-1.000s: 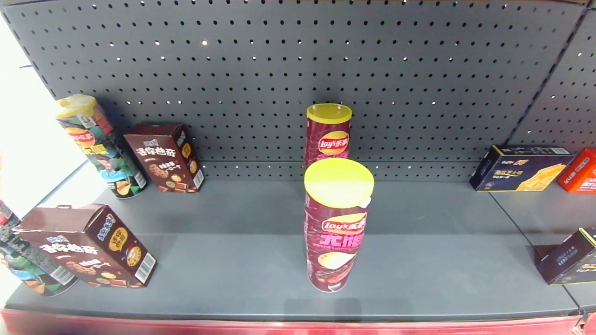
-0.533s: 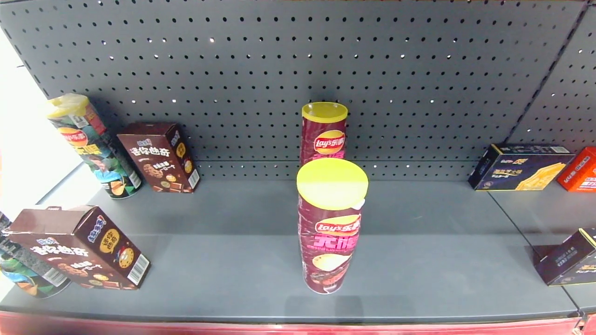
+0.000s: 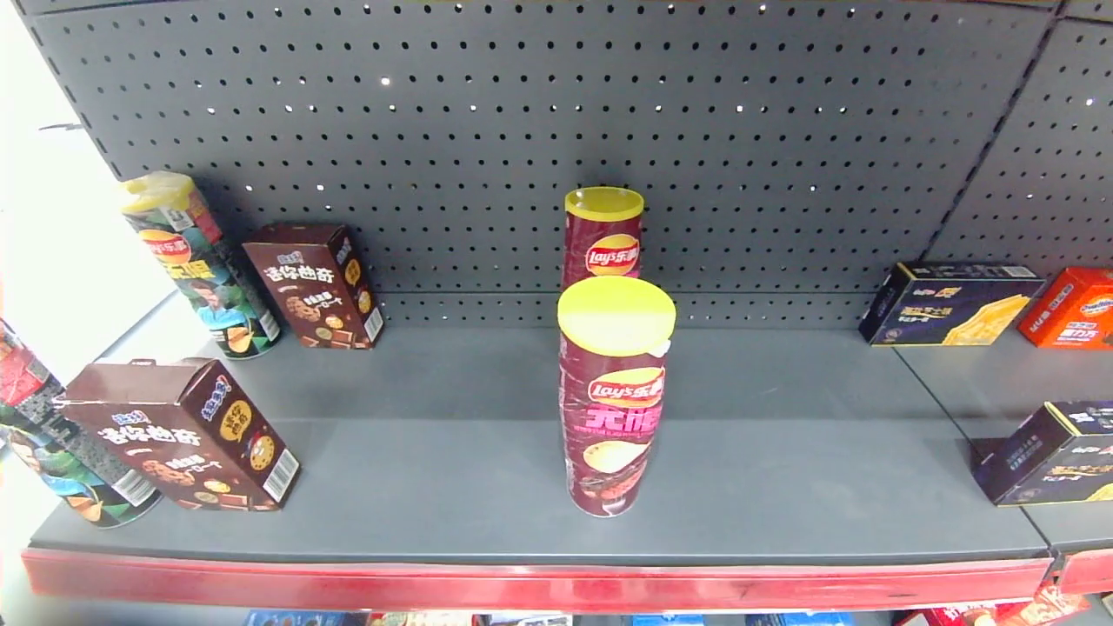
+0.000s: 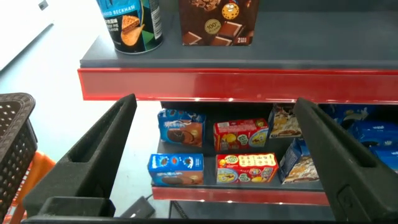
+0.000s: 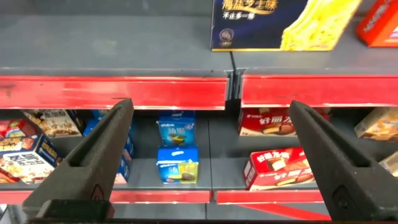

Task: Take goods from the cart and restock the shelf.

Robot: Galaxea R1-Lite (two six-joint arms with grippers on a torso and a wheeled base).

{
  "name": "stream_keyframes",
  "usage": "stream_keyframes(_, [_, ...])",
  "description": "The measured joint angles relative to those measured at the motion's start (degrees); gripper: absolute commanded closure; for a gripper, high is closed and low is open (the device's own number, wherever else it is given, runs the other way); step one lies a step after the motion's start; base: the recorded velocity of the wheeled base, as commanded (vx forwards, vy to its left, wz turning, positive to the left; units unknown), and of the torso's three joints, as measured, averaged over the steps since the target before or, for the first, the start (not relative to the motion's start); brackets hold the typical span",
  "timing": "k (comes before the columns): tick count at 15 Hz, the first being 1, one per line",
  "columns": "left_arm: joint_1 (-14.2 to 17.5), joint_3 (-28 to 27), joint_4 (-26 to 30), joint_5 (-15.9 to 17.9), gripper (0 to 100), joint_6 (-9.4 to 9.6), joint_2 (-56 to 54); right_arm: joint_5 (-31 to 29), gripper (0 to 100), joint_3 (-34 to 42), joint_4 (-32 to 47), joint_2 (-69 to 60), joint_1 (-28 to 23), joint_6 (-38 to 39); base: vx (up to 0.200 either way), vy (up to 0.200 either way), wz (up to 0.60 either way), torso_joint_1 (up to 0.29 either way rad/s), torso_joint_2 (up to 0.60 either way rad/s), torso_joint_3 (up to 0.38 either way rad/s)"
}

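Jaws on the left gripper [image 4: 214,104] and right gripper [image 5: 210,107] are gaping empty, probably awaiting another pickup; ahead of them the shelf [image 4: 236,84] is carrying the chip can [image 3: 613,400] upright, label facing outward for shoppers.

Four chip cans [image 3: 616,409], seemingly; five boxes [image 3: 313,287].

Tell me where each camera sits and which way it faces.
Head view: on the head, looking forward and down onto the grey metal shelf and a yellow-lidded maroon chip can.
Left wrist view: on the left wrist, facing the shelf's red front edge and lower shelves; the open left gripper frames it.
Right wrist view: likewise, farther right, framed by the open right gripper.
Shared: head and left wrist views show the brown cardboard cookie box.
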State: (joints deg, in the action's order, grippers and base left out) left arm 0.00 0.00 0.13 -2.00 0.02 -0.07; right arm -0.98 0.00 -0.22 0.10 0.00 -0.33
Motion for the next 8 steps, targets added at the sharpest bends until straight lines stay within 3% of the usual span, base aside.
stream_keyframes(8, [0.0,0.0,0.0,0.0,0,-0.02,0.0,0.0,0,0.0,0.1,0.0,0.0,0.0,0.0,0.0,0.0,0.0,0.0,0.0])
